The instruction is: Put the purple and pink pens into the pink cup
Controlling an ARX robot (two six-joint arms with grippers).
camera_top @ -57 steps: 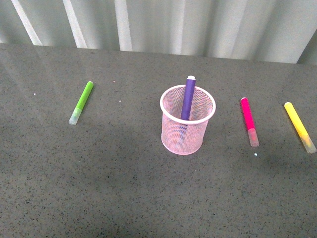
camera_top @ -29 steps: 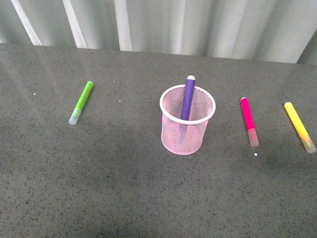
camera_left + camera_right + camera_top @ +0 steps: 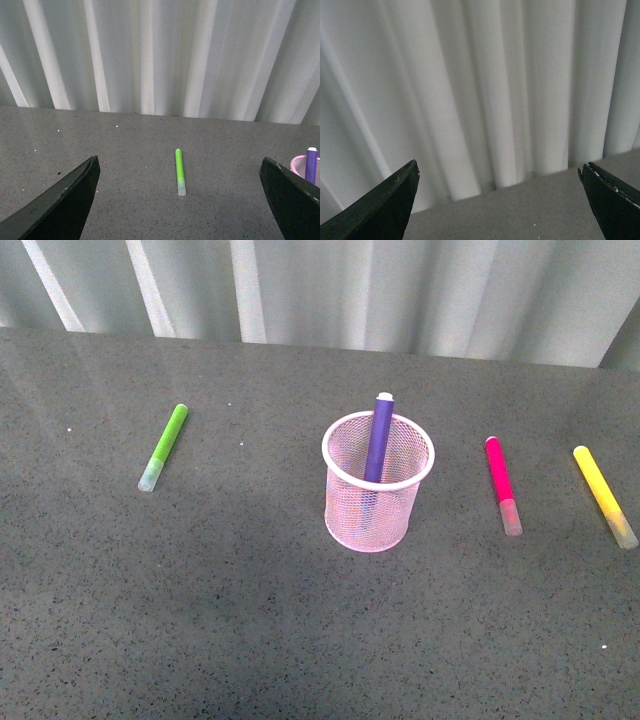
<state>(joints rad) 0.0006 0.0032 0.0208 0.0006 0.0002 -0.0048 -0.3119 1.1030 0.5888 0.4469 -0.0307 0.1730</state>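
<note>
Purple pen point(image 3: 379, 435) stands leaning in the pink cup point(image 3: 345, 520) at centre frame; pink pen point(image 3: 498, 475) lies flat right of it, apart. Left gripper point(image 3: 178, 159) and right gripper point(image 3: 497, 165) both gape wide, released

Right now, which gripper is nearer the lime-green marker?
Left, likely. The left gripper, open, faces the lime-green marker; the right gripper, open, faces only curtain and table edge.

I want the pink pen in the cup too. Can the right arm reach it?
Probably yes. The pink pen lies flat on the table, apart from the pink cup and the yellow marker, nothing over it. The right gripper is open, though aimed at the curtain.
</note>
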